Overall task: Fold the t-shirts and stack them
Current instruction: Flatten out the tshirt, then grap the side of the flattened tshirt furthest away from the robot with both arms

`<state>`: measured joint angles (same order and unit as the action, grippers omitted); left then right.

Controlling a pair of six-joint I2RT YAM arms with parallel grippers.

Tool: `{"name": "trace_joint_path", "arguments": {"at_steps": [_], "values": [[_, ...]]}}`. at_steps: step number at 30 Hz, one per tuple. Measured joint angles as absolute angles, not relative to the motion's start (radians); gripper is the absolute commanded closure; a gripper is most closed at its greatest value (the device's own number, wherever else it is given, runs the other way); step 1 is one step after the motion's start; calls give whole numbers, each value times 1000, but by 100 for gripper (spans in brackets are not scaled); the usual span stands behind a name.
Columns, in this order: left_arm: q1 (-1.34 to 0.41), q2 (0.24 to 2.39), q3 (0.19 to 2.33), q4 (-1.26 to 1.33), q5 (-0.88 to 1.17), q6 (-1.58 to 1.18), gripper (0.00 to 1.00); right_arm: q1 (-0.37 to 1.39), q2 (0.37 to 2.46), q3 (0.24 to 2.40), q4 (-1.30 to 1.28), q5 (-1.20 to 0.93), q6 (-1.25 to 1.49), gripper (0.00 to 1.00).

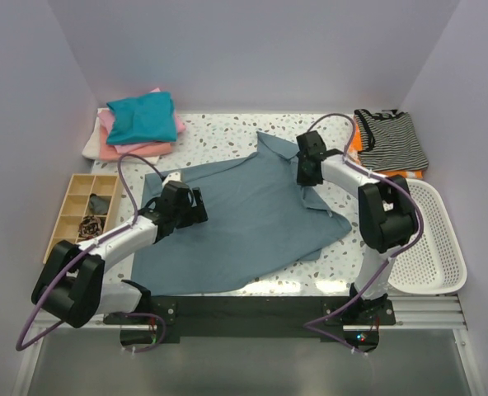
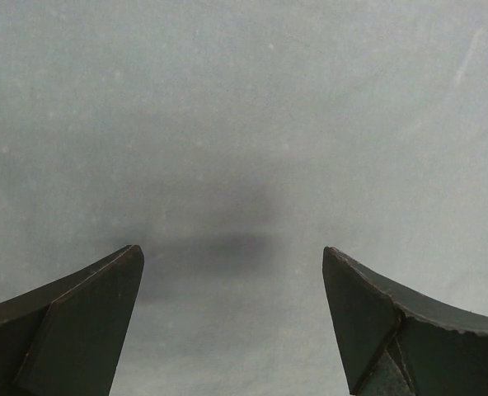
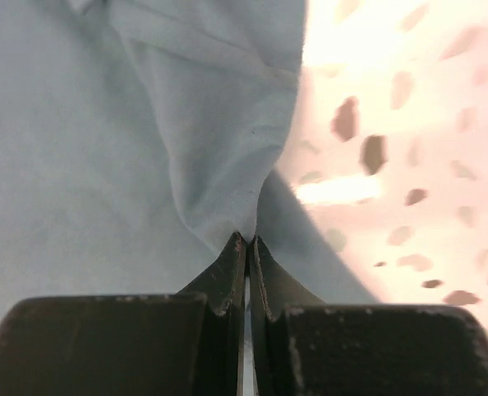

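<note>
T-shirt (image 1: 252, 223) spread centrally, folded stack (image 1: 137, 124) behind left, basket (image 1: 442, 239) right, tray (image 1: 69, 194) left

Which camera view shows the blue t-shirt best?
The top external view: the blue t-shirt lies there spread out almost whole on the table. The left wrist view shows only flat cloth under the open left gripper. The right wrist view shows an edge fold pinched by the shut right gripper.

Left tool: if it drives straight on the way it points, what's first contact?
The slate-blue t-shirt: its cloth fills the view ahead of the open left tool. Looks close, though depth is unclear.
</note>
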<state>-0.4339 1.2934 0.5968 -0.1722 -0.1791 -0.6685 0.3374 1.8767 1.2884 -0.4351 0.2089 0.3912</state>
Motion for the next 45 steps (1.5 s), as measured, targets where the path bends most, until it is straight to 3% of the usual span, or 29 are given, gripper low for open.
{"name": "trace_joint_path", "arguments": {"at_steps": [10, 11, 12, 14, 16, 17, 22, 28, 36, 45], "values": [[-434, 1305, 597, -173, -181, -657, 5, 264, 2016, 1628, -540, 482, 305, 100], [-434, 1305, 597, -173, -184, -656, 5, 260, 2049, 1673, -554, 513, 297, 95], [-434, 1305, 597, -175, -187, -652, 5, 258, 2083, 1716, -571, 544, 292, 85], [-434, 1304, 597, -178, -193, -646, 4, 254, 2144, 1794, -612, 601, 287, 31], [-434, 1300, 597, -184, -200, -643, 2, 253, 2192, 1845, -639, 651, 288, 15], [-434, 1296, 597, -186, -205, -642, 1, 252, 2202, 1849, -653, 671, 285, 13], [-434, 1264, 599, -211, -247, -641, 0, 250, 2145, 1753, -642, 679, 286, 13], [-399, 1247, 648, -224, -291, -618, 0, 237, 2024, 1679, -559, 432, 287, 18], [-348, 1391, 789, -120, -289, -580, 0, 187, 2124, 1847, -488, 73, 370, 22], [-269, 1555, 795, -33, -239, -591, 0, 87, 2246, 1862, -438, -183, 508, 27]]}}
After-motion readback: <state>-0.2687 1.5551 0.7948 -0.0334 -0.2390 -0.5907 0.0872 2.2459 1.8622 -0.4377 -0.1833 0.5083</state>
